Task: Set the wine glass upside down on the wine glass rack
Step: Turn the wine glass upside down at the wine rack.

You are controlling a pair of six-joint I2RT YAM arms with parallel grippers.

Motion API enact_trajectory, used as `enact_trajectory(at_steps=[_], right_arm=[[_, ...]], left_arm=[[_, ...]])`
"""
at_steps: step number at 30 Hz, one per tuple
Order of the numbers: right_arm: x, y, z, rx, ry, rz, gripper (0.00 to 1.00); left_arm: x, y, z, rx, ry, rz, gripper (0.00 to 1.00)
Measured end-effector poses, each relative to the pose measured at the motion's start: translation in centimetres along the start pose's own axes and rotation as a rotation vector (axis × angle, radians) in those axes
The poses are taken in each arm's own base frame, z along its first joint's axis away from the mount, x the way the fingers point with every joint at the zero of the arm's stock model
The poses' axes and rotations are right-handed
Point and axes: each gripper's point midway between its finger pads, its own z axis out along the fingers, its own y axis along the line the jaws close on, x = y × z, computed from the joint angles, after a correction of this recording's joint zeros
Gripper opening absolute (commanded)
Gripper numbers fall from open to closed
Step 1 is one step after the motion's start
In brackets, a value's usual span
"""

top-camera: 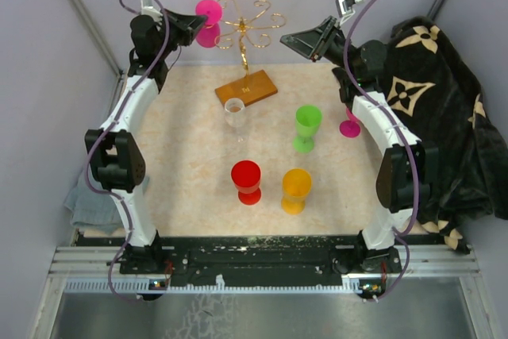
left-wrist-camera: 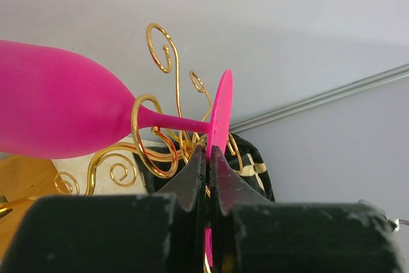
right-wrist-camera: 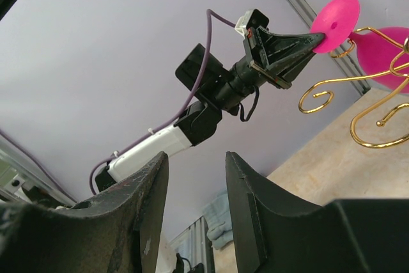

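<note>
Closest to the arm bases, on the mottled beige table: a red goblet and an orange goblet, upright, side by side, opaque and matte. A little farther back, a green goblet of the same shape, also upright, and a clear glass just in front of the rack's base. At the right, partly hidden behind the right arm, a magenta glass beside a crumpled black cloth with tan flower marks.

Next, the wine glass rack: a flat rectangular orange-brown wooden base set askew, a thin gold post rising from it, and curled wire scroll arms fanned out at the top.

Farthest back, up among the scrolls on the rack's left side, the wine glass. Hot pink, opaque and smooth, with a rounded bowl, a slim stem and a flat round foot. Stem crossing one gold loop; touching the wire or not, cannot tell. Gripped by the left gripper, pinched tight on the rim of the foot.

On the rack's other side, the right gripper, partly open with nothing in it, well apart from the glass.
</note>
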Motion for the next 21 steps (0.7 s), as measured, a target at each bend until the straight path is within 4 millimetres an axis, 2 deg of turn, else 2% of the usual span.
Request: enact_trajectory(at_steps=[9,14,21], right_arm=[[0.0,0.0,0.0,0.0,0.0,0.0,0.41],[0.0,0.0,0.0,0.0,0.0,0.0,0.41],[0.0,0.0,0.0,0.0,0.0,0.0,0.42]], left_arm=[[-1.8,1.0,-0.5,-0.02,-0.03,-0.021,0.0],[-1.6,1.1,-0.5,-0.013,-0.017,-0.038,0.0],[-0.7,2.7,-1.4,-0.041,-0.002,-0.062,0.0]])
